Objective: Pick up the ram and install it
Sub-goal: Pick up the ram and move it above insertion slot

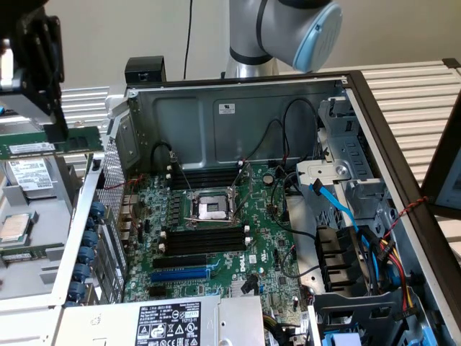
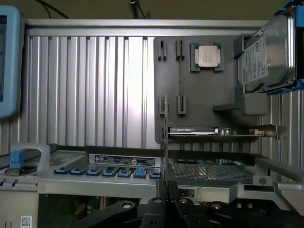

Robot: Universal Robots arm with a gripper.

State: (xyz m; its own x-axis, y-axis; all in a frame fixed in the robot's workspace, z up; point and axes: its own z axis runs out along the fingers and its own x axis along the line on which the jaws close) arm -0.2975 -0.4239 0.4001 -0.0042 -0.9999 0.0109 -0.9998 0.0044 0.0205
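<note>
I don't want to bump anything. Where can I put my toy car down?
The slatted table is bare on the exterior view's right, beyond the case wall. Inside, cables and board crowd everything. On that view's left, the tray is crowded, and the tool holds the ram nearby.

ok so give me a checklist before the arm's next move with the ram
1. Ram held by the gripper: ok, shut on it.
2. Ram clear of the grey parts tray: ok.
3. Ram above the motherboard: not ok, it hangs outside the case wall, at the exterior view's left.
4. Black memory slots empty: ok.
5. Slot latches open: cannot tell.
</note>
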